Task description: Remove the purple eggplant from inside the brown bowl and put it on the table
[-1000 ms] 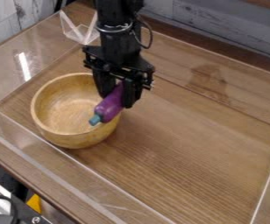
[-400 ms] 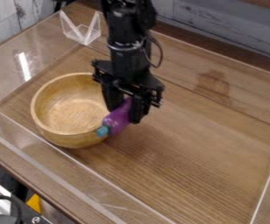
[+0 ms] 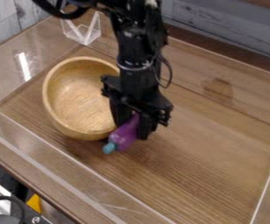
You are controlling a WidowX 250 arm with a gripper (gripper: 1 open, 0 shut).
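Eggplant being carried down beside the tipped bowl

The purple eggplant [image 3: 124, 136] is being held clamped in the claw [image 3: 134, 128], just over the counter [image 3: 208, 175]; the tilted brown bowl [image 3: 73, 92] risks being knocked, or the eggplant rolling.

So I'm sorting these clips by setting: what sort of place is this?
Probably a lab-style robot test bench, not a home kitchen: a wood-grain table fenced by clear acrylic walls, a black robot arm, and just toy props, a purple eggplant and a brown bowl.
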